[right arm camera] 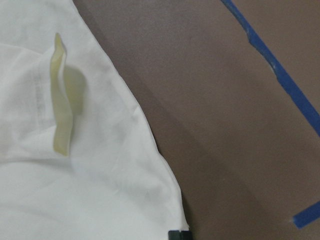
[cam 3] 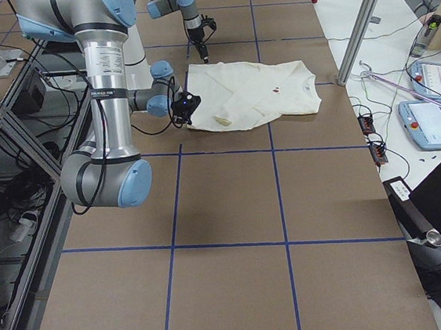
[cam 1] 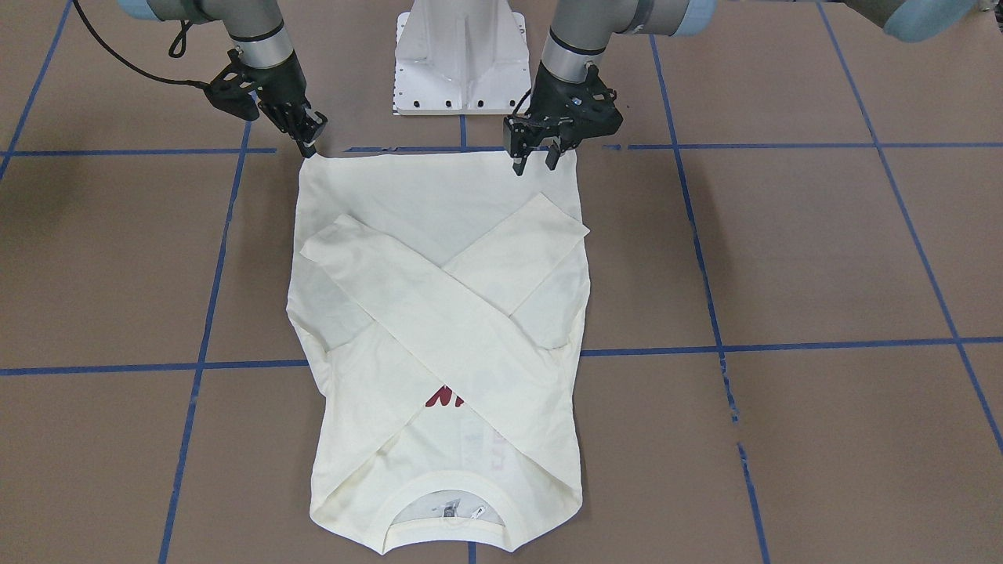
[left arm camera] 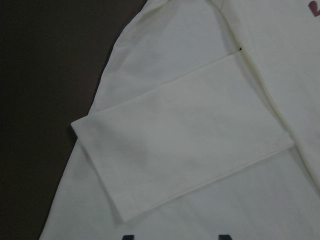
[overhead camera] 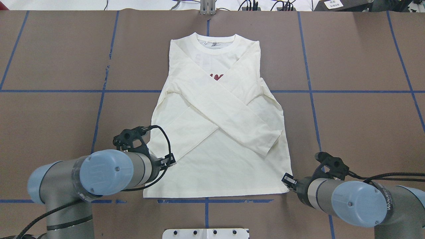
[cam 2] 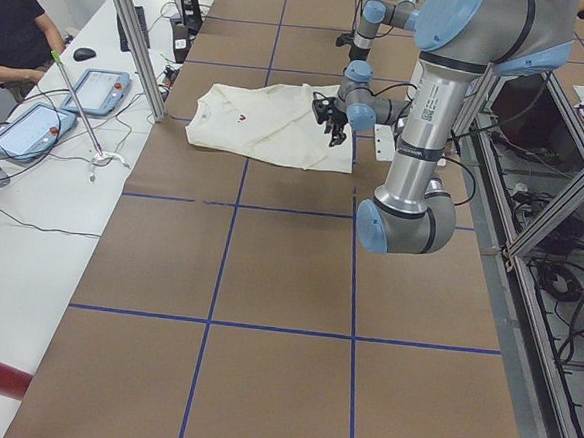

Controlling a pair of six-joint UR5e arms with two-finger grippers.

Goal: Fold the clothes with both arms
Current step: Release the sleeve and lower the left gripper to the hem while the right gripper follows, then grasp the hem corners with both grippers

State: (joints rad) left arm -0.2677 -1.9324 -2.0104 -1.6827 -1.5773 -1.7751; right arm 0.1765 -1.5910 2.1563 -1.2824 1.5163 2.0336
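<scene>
The cream-white T-shirt [cam 1: 439,211] lies flat, front up, with both long sleeves crossed over the chest. A bit of its dark red lettering [cam 1: 443,398] shows, and the neck points away from the robot. It also shows in the overhead view [overhead camera: 225,172]. My left gripper [cam 1: 536,163] is open, fingertips apart just above the hem, a little inward from that corner. Its wrist view shows a sleeve cuff [left arm camera: 125,165] below it. My right gripper [cam 1: 308,149] is shut at the opposite hem corner [right arm camera: 165,210], with the fabric edge running into its tip.
The white pedestal base [cam 1: 458,55] stands just behind the hem, between the arms. Blue tape lines [overhead camera: 99,91] grid the brown table. In the exterior left view a side table holds tablets [cam 2: 28,130], with a person [cam 2: 15,19] beside it.
</scene>
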